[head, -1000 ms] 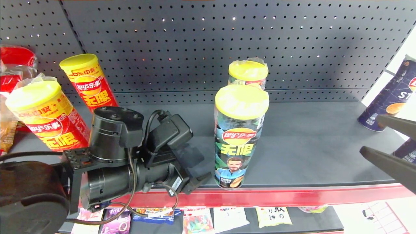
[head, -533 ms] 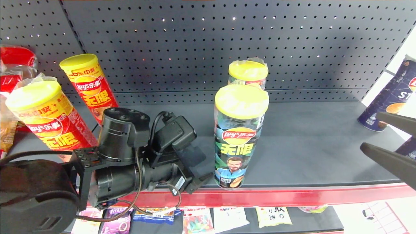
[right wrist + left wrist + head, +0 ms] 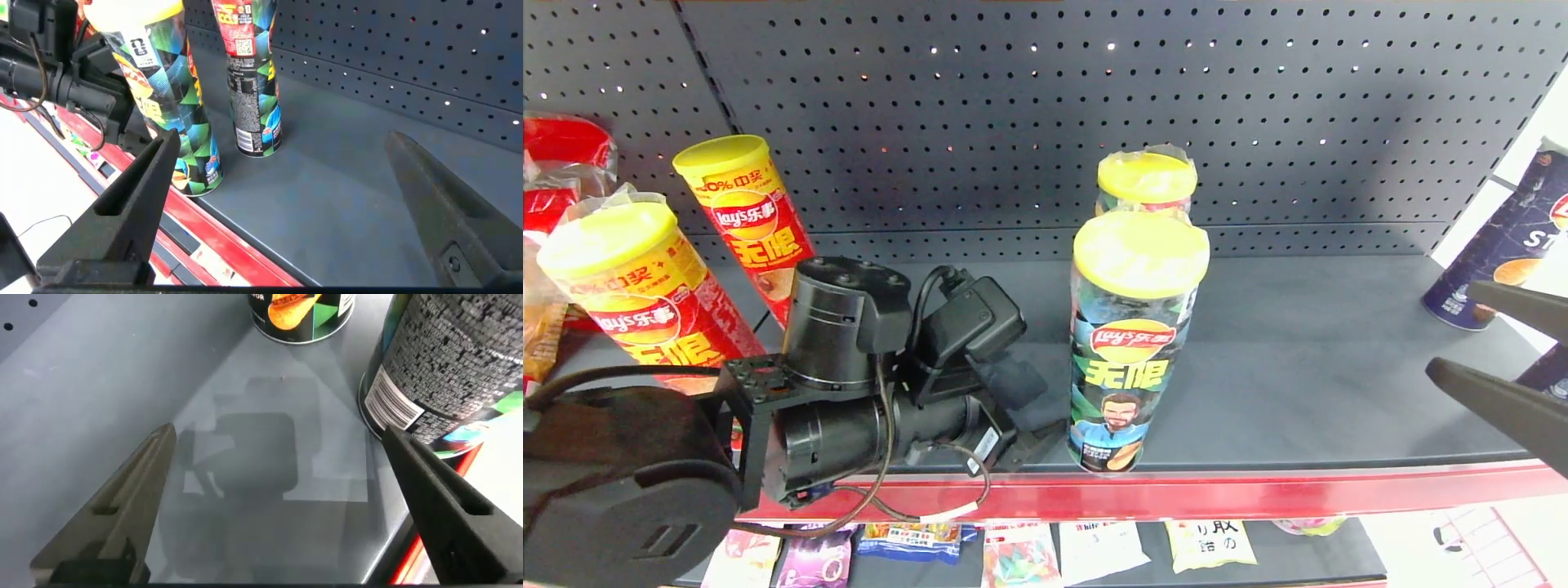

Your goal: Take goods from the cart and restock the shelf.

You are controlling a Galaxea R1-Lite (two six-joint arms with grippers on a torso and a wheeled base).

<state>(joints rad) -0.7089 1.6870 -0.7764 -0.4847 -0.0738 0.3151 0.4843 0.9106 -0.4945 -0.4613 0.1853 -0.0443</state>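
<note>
Matt grey metal shelf (image 3: 1298, 367), perforated back panel (image 3: 1094, 98), glossy chip can (image 3: 1131, 359), plastic lid (image 3: 1141, 253)

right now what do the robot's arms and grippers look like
The left arm is black, built of stubby cylindrical joints, with a boxy camera module, looped black cables and a small white tag. The left gripper has two long, flat, tapering dark grey fingers with small notches. The right gripper has the same dark tapered fingers.

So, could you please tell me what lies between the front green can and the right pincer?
Nothing: that stretch of the grey shelf is bare between the front green can and the right pincer, as the head view shows.
</note>
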